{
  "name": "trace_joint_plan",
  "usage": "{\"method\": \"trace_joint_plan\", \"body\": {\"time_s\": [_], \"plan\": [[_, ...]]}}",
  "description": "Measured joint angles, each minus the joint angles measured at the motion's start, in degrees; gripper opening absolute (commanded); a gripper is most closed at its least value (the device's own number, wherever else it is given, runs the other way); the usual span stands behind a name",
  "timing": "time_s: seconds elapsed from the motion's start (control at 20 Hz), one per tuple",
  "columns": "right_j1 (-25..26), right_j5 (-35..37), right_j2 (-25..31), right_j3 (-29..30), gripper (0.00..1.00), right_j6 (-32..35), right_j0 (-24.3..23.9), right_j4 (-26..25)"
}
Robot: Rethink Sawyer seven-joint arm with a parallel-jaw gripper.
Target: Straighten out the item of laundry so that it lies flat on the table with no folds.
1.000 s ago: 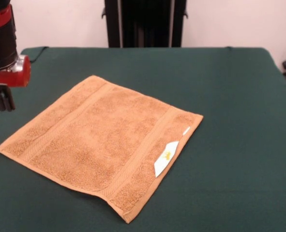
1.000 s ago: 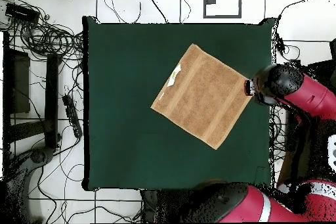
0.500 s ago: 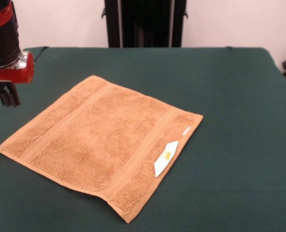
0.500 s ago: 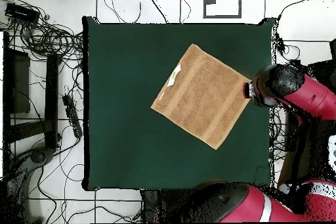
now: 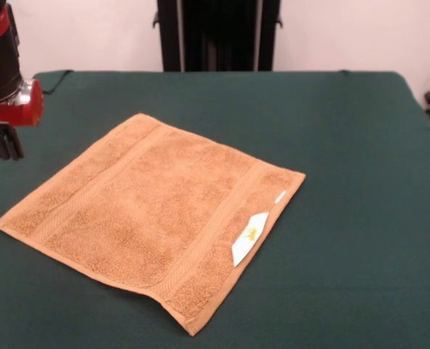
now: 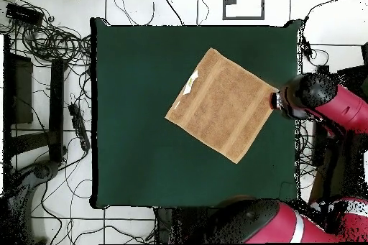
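Note:
The orange-tan towel (image 5: 156, 211) lies spread out on the dark green table (image 5: 345, 145), turned like a diamond, with no folds showing. Its white label (image 5: 249, 236) lies at the right-hand edge. The near corner lifts very slightly. In the overhead view the towel (image 6: 221, 104) lies right of the table's (image 6: 136, 149) middle, with the label (image 6: 192, 80) on its upper-left edge. My gripper (image 5: 4, 144) hangs above the table's left edge, apart from the towel and holding nothing. In the overhead view the gripper (image 6: 277, 100) is over the towel's right corner.
The black pedestal (image 5: 218, 35) stands behind the table's far edge. In the overhead view my red arm (image 6: 338, 109) reaches in from the right, and cables (image 6: 50, 41) and a power strip (image 6: 75, 123) lie on the floor to the left.
The gripper has shifted slightly outward, away from the towel's corner. The towel has not moved.

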Motion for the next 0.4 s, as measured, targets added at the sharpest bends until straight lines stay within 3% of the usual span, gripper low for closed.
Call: {"method": "trace_joint_plan", "body": {"time_s": [0.4], "plan": [[0.05, -0.16, 0.01, -0.01, 0.00, 0.00, -0.74, -0.08]]}}
